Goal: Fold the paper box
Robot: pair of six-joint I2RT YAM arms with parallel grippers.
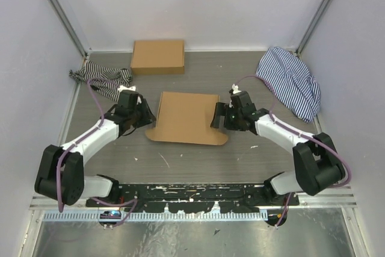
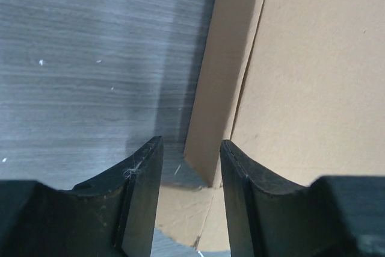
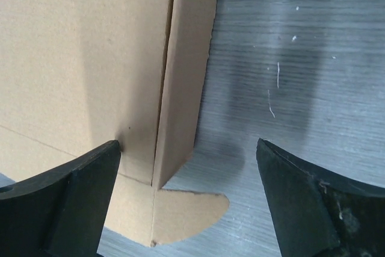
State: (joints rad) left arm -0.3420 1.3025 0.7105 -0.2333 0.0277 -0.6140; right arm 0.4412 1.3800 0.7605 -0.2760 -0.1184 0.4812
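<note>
The paper box (image 1: 186, 117) lies as a flat brown cardboard sheet in the middle of the table, with its left and right side flaps raised. My left gripper (image 1: 148, 115) is at the sheet's left edge. In the left wrist view the raised flap (image 2: 219, 76) stands between the fingers of that gripper (image 2: 191, 170), with a gap on the left side only. My right gripper (image 1: 217, 115) is at the right edge. Seen from the right wrist, this gripper (image 3: 187, 167) is wide open around the other raised flap (image 3: 183, 76), above a rounded tab (image 3: 189, 212).
A second, closed brown box (image 1: 157, 56) sits at the back of the table. A striped cloth (image 1: 102, 79) lies at the back left and a larger striped cloth (image 1: 290, 82) at the back right. Walls enclose the table on three sides.
</note>
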